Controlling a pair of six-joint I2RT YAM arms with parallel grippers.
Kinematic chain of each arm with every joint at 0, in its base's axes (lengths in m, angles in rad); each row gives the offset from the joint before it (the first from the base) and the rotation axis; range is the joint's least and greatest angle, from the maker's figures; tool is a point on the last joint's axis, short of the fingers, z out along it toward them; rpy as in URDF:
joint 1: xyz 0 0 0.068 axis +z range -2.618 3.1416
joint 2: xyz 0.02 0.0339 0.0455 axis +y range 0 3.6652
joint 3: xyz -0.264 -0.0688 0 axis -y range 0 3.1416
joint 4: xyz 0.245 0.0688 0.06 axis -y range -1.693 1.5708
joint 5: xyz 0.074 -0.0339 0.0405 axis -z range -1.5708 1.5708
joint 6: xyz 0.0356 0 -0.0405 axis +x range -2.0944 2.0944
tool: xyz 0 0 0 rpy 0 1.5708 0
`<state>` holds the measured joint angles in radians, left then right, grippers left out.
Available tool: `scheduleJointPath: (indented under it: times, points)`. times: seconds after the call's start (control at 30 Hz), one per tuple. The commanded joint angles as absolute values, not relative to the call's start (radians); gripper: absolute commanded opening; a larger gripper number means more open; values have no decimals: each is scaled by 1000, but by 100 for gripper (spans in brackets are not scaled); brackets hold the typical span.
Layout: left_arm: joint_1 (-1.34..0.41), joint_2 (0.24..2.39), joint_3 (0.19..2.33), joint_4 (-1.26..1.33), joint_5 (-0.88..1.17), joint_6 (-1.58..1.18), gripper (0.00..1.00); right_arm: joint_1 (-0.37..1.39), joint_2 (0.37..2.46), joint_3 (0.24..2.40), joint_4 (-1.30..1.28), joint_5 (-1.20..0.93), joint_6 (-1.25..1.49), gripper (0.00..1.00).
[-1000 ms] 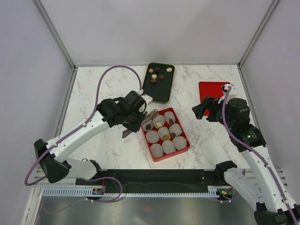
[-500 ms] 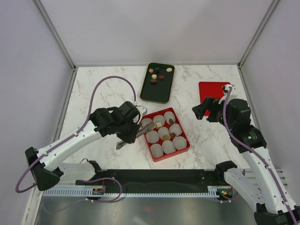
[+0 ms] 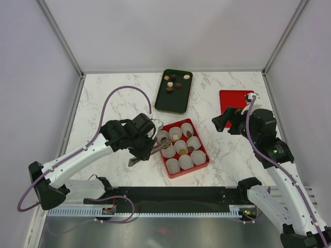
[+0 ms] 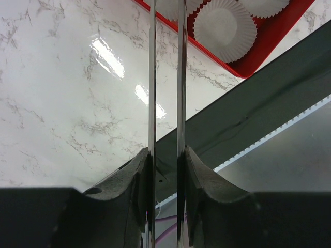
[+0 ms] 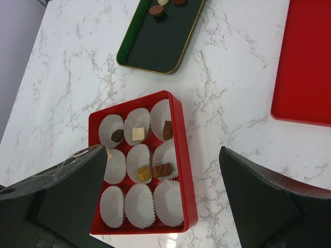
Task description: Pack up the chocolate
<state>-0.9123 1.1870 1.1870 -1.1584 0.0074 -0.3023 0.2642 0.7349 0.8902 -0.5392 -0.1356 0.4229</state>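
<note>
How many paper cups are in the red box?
9 cups, all inside the red box, three rows of three. A finger of the right gripper partly covers one middle-row cup; none seem hidden.

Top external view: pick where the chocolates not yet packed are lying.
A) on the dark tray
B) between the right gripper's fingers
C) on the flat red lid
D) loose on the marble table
A: the unpacked chocolates are clustered at the far end of the dark tray.
</note>
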Motion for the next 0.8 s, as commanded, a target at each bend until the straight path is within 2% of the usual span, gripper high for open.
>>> scheduleJointPath:
  times: [0.0,0.23,0.77]
  points:
    - [-919,1189,1193,-1167,29,-308,37,262,733,899,-526,-150,433,98]
    - [-919,1196,1201,-1172,18,-310,41,262,729,899,-526,-144,431,98]
    - [-920,1215,1261,-1154,-40,-321,41,262,719,902,-528,-141,434,98]
